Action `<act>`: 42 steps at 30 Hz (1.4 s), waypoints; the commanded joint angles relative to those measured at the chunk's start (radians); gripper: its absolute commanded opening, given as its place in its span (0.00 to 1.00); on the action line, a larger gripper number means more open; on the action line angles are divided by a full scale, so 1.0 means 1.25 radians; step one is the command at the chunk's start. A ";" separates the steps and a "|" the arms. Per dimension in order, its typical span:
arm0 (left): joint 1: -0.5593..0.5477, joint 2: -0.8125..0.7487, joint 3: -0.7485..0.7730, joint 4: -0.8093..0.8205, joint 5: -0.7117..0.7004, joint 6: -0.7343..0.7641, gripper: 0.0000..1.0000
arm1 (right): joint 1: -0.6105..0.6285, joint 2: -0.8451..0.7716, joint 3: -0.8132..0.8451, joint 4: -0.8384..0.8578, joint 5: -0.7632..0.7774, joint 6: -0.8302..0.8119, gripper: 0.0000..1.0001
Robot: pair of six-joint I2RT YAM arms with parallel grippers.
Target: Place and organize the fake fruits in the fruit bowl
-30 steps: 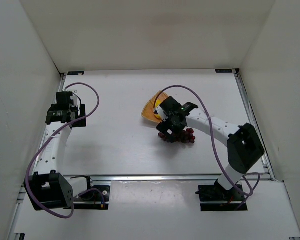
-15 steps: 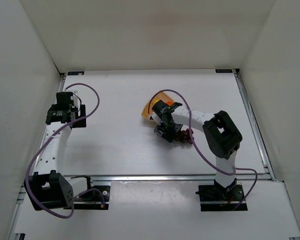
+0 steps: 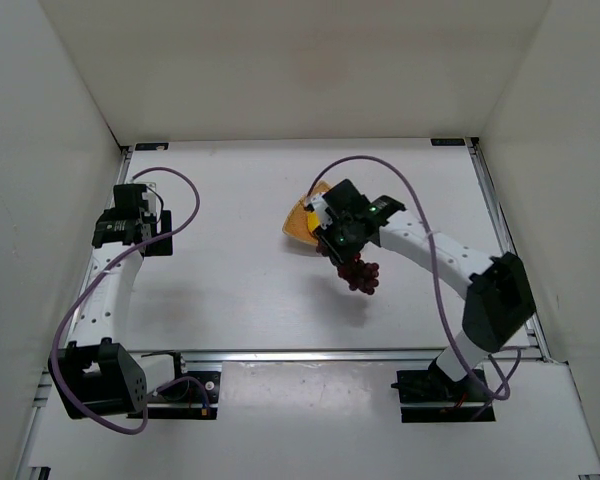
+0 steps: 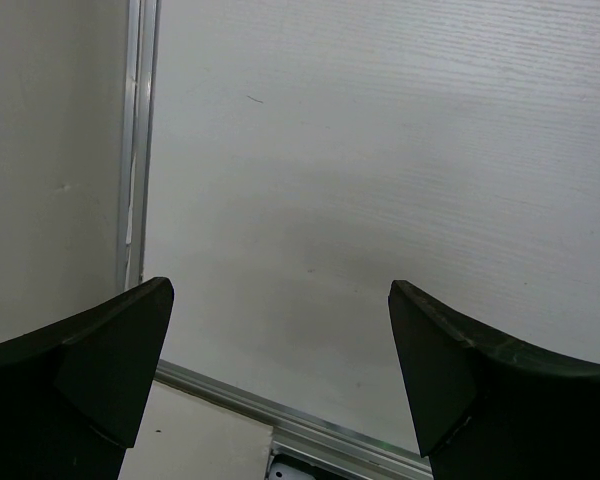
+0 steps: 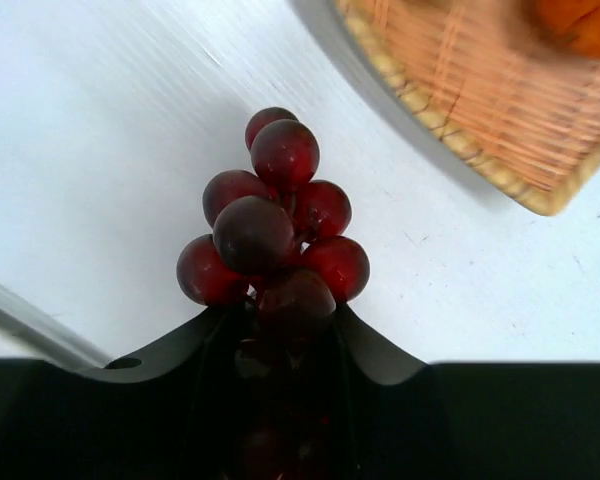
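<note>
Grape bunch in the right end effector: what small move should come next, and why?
Probably carry the dark red plastic grape bunch sideways until it is over the shallow light-brown woven bowl, before releasing. The right end effector is shut on the bunch, which is over bare white table outside the bowl's rim; a round orange fruit already lies inside.

The grapes point(image 5: 280, 220), a bunch of dark red, shiny round berries, are clamped around the middle between the fingers of the right gripper point(image 5: 280, 315), and the other berries stick out free. They are just beside the fruit bowl point(image 5: 470, 90), not in it. The bowl is light brown with a woven look. The orange point(image 5: 580, 20) lies inside it.
</note>
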 commanded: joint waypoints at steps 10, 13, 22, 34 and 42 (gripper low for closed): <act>0.004 -0.002 0.012 -0.003 0.015 -0.009 1.00 | -0.186 -0.018 0.167 0.174 -0.124 0.246 0.19; 0.004 -0.002 0.012 -0.003 0.015 -0.009 1.00 | -0.186 0.084 0.282 0.174 -0.113 0.257 0.21; 0.004 -0.017 -0.005 -0.010 0.008 -0.009 1.00 | -0.167 0.298 0.449 0.115 -0.040 0.314 0.53; 0.004 -0.002 -0.005 -0.010 0.015 -0.009 1.00 | -0.119 0.256 0.495 0.050 0.010 0.290 0.82; 0.004 -0.010 -0.012 -0.010 0.008 -0.009 1.00 | -0.228 -0.037 0.314 0.050 0.053 0.371 1.00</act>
